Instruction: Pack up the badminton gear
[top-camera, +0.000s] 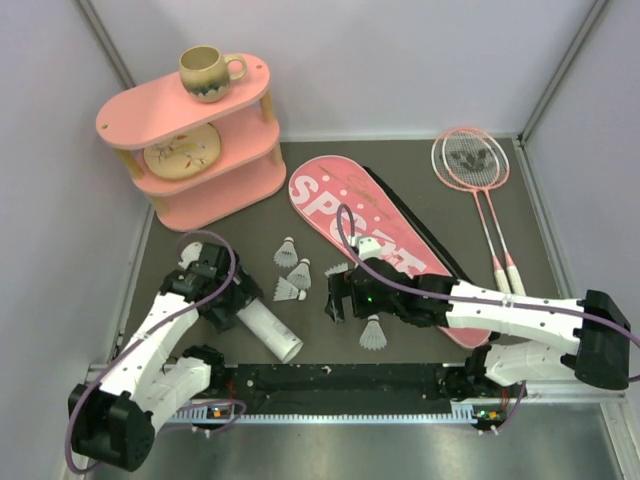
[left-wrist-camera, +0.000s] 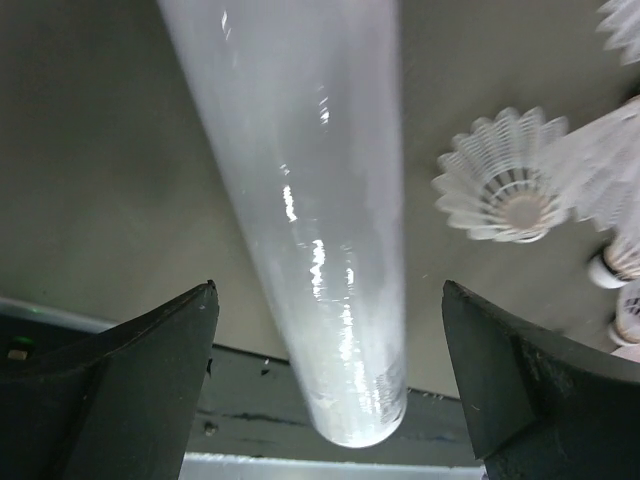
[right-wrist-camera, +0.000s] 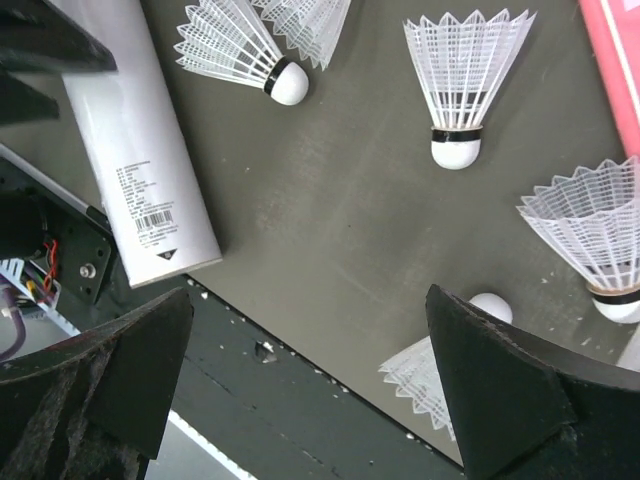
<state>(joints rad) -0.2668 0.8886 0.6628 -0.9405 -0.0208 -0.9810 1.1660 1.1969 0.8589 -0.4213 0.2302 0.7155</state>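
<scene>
Currently on the surface (top-camera: 250, 230): badminton gear is lying loose, none of it packed.
Pink bag (top-camera: 322, 190): is lying flat with SPORT lettering facing up, running diagonally toward the right arm; serving as landmark below.
Rackets (top-camera: 470, 160): two are lying together just right of the bag, heads far, handles near.
White tube (top-camera: 270, 333): is lying on its side, well left of the bag's near end.
Shuttlecocks (top-camera: 291, 291): six are sitting scattered between bag and tube, one just beside the bag's near end.
Left claw (left-wrist-camera: 325, 300): is straddling the tube left of the bag, fingers spread wide, a gap showing on each side, gripping nothing.
Right claw (right-wrist-camera: 310, 300): is hovering over the shuttlecocks just left of the bag, fingers spread, released.
Pink shelf (top-camera: 200, 195): is standing far-left of the bag, carrying a mug (top-camera: 208, 72) on its top tier.
</scene>
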